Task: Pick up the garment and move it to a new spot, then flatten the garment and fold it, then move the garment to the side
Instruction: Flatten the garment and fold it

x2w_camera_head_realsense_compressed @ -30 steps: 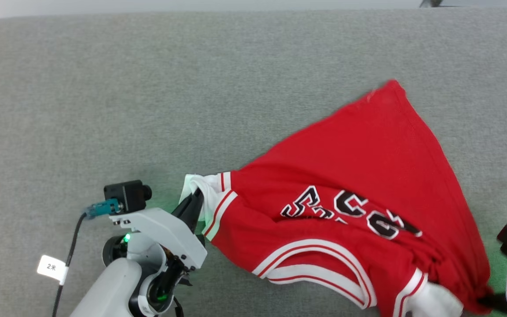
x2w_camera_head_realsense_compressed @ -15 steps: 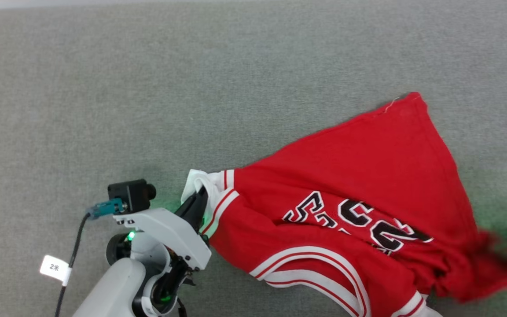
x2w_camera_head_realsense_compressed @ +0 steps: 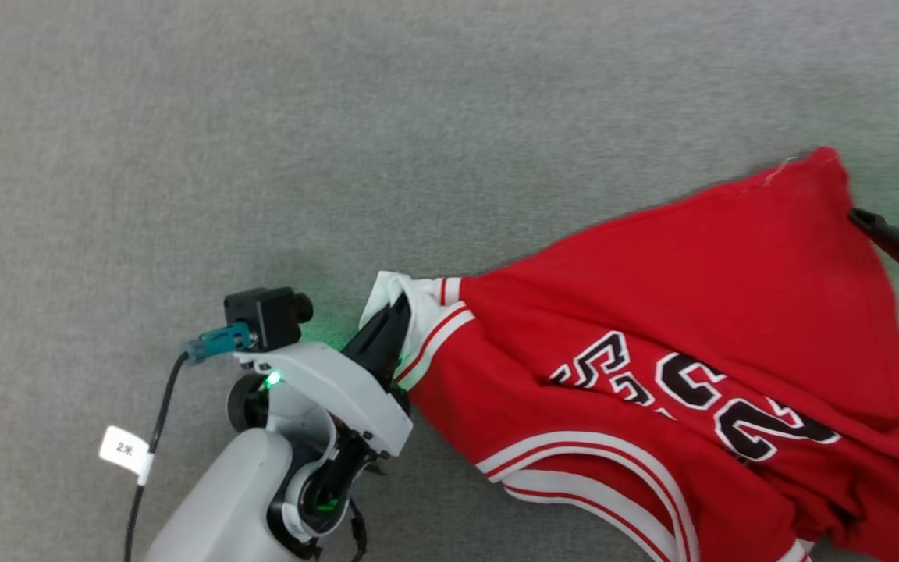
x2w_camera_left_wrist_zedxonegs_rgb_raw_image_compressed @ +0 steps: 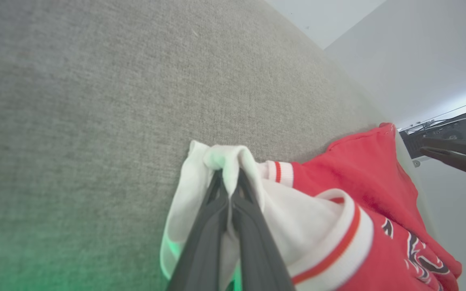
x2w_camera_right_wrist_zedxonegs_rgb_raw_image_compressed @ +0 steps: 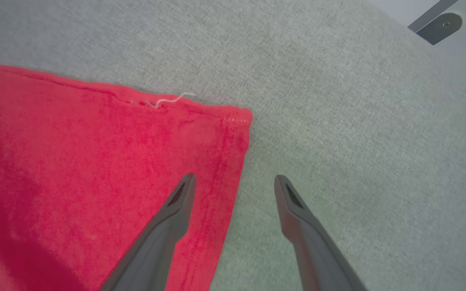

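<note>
The garment [x2w_camera_head_realsense_compressed: 652, 312], a red jersey with white sleeves and black lettering, lies rumpled on the grey surface, its hem corner pointing to the far right. My left gripper [x2w_camera_head_realsense_compressed: 399, 308] is shut on the white sleeve [x2w_camera_left_wrist_zedxonegs_rgb_raw_image_compressed: 233, 157], pinching a fold of it near the cloth's left end. My right gripper [x2w_camera_head_realsense_compressed: 883, 199] stands open at the hem corner. In the right wrist view one finger of the right gripper [x2w_camera_right_wrist_zedxonegs_rgb_raw_image_compressed: 235, 178] is over the red cloth [x2w_camera_right_wrist_zedxonegs_rgb_raw_image_compressed: 95, 153] and the other over bare grey surface, with nothing between them.
The grey fabric surface [x2w_camera_head_realsense_compressed: 262, 156] stretches wide to the left and far side. A white tag [x2w_camera_head_realsense_compressed: 126, 450] hangs on my left arm's cable. A dark device [x2w_camera_left_wrist_zedxonegs_rgb_raw_image_compressed: 439, 131] sits beyond the surface's edge, and a metal bracket [x2w_camera_right_wrist_zedxonegs_rgb_raw_image_compressed: 435, 24] shows past the far edge.
My right gripper opened, let go of the bunched cloth at the lower right, and moved up to the hem corner. The head camera shifted; the left gripper kept its hold on the sleeve.
</note>
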Tool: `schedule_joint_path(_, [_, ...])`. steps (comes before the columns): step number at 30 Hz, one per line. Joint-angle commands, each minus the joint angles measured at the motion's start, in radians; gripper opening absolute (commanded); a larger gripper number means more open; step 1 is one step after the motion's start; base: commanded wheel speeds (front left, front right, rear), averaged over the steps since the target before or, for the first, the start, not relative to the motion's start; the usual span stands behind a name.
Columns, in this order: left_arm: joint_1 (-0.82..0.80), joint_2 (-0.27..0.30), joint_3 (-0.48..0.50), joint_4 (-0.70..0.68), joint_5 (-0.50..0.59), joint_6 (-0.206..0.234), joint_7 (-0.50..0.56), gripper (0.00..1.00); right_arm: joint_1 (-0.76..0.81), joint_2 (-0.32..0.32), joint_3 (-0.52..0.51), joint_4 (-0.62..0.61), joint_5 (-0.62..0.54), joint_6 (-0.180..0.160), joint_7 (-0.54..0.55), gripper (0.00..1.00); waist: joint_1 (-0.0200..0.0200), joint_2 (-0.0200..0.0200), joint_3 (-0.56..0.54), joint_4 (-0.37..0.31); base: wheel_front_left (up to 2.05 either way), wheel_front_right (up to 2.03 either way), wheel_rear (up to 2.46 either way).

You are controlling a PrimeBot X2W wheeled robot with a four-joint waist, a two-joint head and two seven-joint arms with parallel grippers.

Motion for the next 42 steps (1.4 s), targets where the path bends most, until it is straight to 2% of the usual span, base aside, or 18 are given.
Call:
schedule_joint_path(1, [0.001, -0.003, -0.003, 0.037, -0.001, -0.002, 0.002, 0.0, -0.02, 0.013, 0.005, 0.024, -0.007, -0.001, 0.002, 1.0, 0.0, 0.0, 0.037, 0.037, 0.0, 0.0, 0.0])
schedule_joint_path(5, [-0.009, -0.013, -0.007, 0.063, -0.001, -0.01, -0.005, 0.0, -0.065, 0.049, 0.036, 0.095, -0.026, -0.001, 0.011, 1.0, 0.0, 0.0, 0.06, 0.058, 0.0, 0.0, 0.0])
schedule_joint_path(9, [-0.015, -0.02, -0.012, 0.087, -0.002, -0.017, -0.013, 0.0, -0.077, 0.062, 0.111, 0.137, -0.008, -0.001, 0.048, 1.0, 0.0, 0.0, 0.07, 0.071, 0.0, 0.0, 0.0])
schedule_joint_path(10, [-0.015, -0.022, -0.013, 0.093, -0.002, -0.018, -0.014, 0.0, -0.075, 0.064, 0.13, 0.141, 0.0, -0.001, 0.049, 0.78, 0.0, 0.0, 0.07, 0.073, 0.0, 0.0, 0.0])
schedule_joint_path(11, [-0.014, -0.023, -0.013, 0.098, -0.003, -0.021, -0.017, 0.0, -0.072, 0.064, 0.143, 0.144, 0.01, -0.001, 0.052, 0.43, 0.0, 0.0, 0.069, 0.074, 0.0, 0.0, 0.0])
schedule_joint_path(12, [-0.013, -0.024, -0.014, 0.104, -0.004, -0.023, -0.018, 0.0, -0.073, 0.064, 0.156, 0.146, 0.021, 0.0, 0.052, 0.18, 0.0, 0.0, 0.067, 0.075, 0.0, 0.0, 0.0])
schedule_joint_path(13, [-0.013, -0.025, -0.014, 0.109, -0.006, -0.023, -0.021, 0.0, -0.074, 0.064, 0.165, 0.15, 0.03, 0.0, 0.047, 0.0, 0.0, 0.0, 0.064, 0.074, 0.0, 0.0, 0.0])
schedule_joint_path(19, [-0.018, -0.03, -0.012, 0.119, -0.021, -0.045, -0.026, 0.0, -0.096, 0.059, 0.171, 0.193, 0.053, -0.001, -0.024, 0.0, 0.0, 0.0, 0.04, 0.064, 0.0, 0.0, 0.0])
schedule_joint_path(27, [-0.151, 0.002, -0.001, 0.111, 0.015, -0.064, -0.012, 0.0, -0.173, 0.132, 0.059, 0.321, 0.093, -0.001, -0.202, 0.0, 0.0, 0.0, 0.016, 0.05, 0.0, 0.0, 0.0])
schedule_joint_path(33, [-0.403, 0.008, 0.045, 0.152, 0.044, -0.058, 0.003, 0.0, -0.32, 0.198, -0.044, 0.465, 0.077, -0.001, -0.324, 0.0, 0.0, 0.0, 0.033, 0.034, 0.0, 0.0, 0.0])
schedule_joint_path(35, [-0.503, -0.006, 0.07, 0.185, 0.031, -0.057, 0.01, 0.0, -0.387, 0.221, -0.073, 0.515, 0.072, -0.001, -0.359, 0.0, 0.0, 0.0, 0.045, 0.029, 0.0, 0.0, 0.0])
schedule_joint_path(39, [-0.73, -0.021, 0.131, 0.29, 0.025, -0.054, -0.011, 0.0, -0.536, 0.264, -0.123, 0.596, 0.028, -0.001, -0.435, 0.0, 0.0, 0.0, 0.073, 0.01, 0.0, 0.0, 0.0])
schedule_joint_path(42, [-0.889, -0.048, 0.156, 0.385, 0.027, -0.069, -0.056, 0.0, -0.651, 0.3, -0.149, 0.66, -0.001, -0.001, -0.493, 0.0, 0.0, 0.0, 0.09, -0.006, 0.0, 0.0, 0.0])
